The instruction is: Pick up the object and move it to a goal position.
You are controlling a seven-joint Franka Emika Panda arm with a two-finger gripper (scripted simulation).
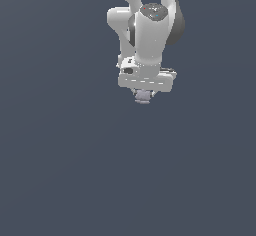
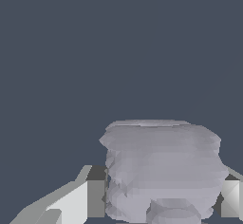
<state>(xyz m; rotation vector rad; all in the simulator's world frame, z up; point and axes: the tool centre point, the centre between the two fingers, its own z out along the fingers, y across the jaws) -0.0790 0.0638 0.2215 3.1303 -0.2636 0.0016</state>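
Object (image 1: 143,96) sits clamped between the fingers (image 2: 78,201) just under the arm (image 1: 150,35), in the upper middle of the exterior view. Whether it's clear of the surface (image 1: 65,170) I can't tell. Wrist view shows a pad tight on each flank, grip centred. Best play, I'd say: hold squeeze steady, translate smoothly — no jerks, since it's small and ridged. No goal marker visible. Nothing else around — no obstruction.
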